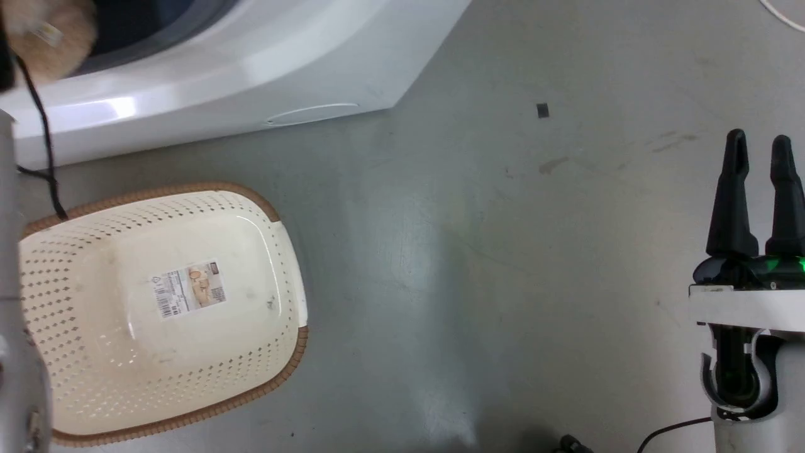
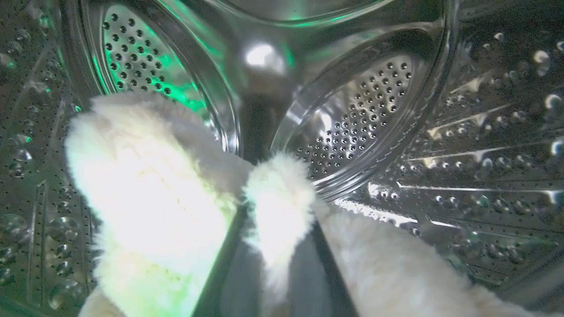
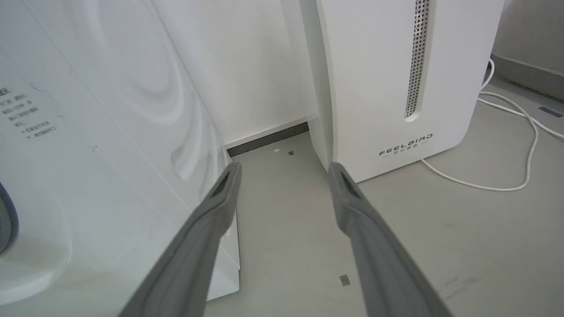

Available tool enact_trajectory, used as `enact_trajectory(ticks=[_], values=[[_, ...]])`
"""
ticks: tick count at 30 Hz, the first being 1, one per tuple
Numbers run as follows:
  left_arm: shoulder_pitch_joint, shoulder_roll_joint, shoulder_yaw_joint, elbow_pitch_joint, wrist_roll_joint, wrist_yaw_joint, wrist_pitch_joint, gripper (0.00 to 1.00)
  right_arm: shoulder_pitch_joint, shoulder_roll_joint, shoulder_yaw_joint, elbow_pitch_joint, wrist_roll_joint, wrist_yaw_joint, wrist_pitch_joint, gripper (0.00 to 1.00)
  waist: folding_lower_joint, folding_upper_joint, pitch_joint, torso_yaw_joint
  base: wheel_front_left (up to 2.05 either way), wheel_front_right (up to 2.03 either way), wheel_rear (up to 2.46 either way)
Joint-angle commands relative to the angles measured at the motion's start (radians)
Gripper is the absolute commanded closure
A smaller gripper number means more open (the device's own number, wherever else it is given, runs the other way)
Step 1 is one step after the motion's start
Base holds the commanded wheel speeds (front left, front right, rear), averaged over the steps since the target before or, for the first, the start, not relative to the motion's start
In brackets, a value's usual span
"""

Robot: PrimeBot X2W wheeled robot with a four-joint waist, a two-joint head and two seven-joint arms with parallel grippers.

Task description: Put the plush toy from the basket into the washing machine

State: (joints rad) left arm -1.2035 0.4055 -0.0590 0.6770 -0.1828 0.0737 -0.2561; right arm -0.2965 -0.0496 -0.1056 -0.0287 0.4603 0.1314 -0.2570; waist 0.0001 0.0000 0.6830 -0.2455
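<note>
A laundry corner; white washing machine [image 1: 220, 69], perforated basket [image 1: 69, 264] on bare grey floor [image 1: 471, 251]

Fluffy cream plush toy [image 2: 150, 198], inside the white washing machine's [image 1: 251, 56] shiny perforated steel drum [image 2: 361, 110]. Cream perforated basket [image 1: 188, 189], brown-rimmed, upright on the floor [image 1: 471, 251] near the machine's front, label showing inside.

Floor [image 1: 478, 251]: smooth grey, faint scuffs, one small dark square mark [image 1: 543, 111]. Basket [image 1: 157, 190] sits on it at lower left of the head view, near the washing machine [image 1: 251, 69], not touching. White FEELBIRD appliance [image 3: 374, 88] stands beside the machine, with a narrow gap between them. White cable [image 3: 528, 145] loops across the floor by the appliance.
</note>
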Motion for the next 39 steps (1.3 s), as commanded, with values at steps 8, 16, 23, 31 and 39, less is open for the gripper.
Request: enact_trajectory(ticks=[8, 16, 23, 31, 39], values=[[-0.157, 0.046, 0.028, 0.023, 0.023, 0.007, -0.006, 1.00, -0.038, -0.001, 0.023, -0.011, 0.014, -0.001, -0.005, 0.00, -0.0001, 0.0000, 0.061, -0.043, 0.00, 0.00, 0.00], [-0.210, 0.045, 0.028, 0.062, 0.040, 0.014, -0.006, 0.59, -0.045, -0.001, 0.036, -0.012, 0.019, -0.001, -0.005, 0.00, -0.0001, 0.0000, 0.075, -0.047, 0.00, 0.00, 0.00], [-0.164, 0.027, 0.019, 0.111, 0.048, 0.000, -0.006, 0.00, -0.041, -0.001, 0.040, -0.005, 0.011, -0.001, -0.005, 0.00, -0.0001, 0.0000, 0.041, -0.030, 0.00, 0.00, 0.00], [-0.074, 0.008, 0.029, 0.124, 0.040, -0.015, -0.006, 0.00, -0.029, -0.001, 0.044, 0.005, -0.006, -0.001, -0.005, 0.00, -0.0001, 0.0000, -0.022, -0.010, 0.00, 0.00, 0.00], [0.084, -0.035, 0.041, 0.091, 0.040, -0.019, -0.006, 0.00, 0.005, -0.001, 0.052, 0.019, -0.030, -0.001, -0.005, 0.00, -0.0001, 0.0000, -0.111, 0.018, 0.00, 0.00, 0.00]])
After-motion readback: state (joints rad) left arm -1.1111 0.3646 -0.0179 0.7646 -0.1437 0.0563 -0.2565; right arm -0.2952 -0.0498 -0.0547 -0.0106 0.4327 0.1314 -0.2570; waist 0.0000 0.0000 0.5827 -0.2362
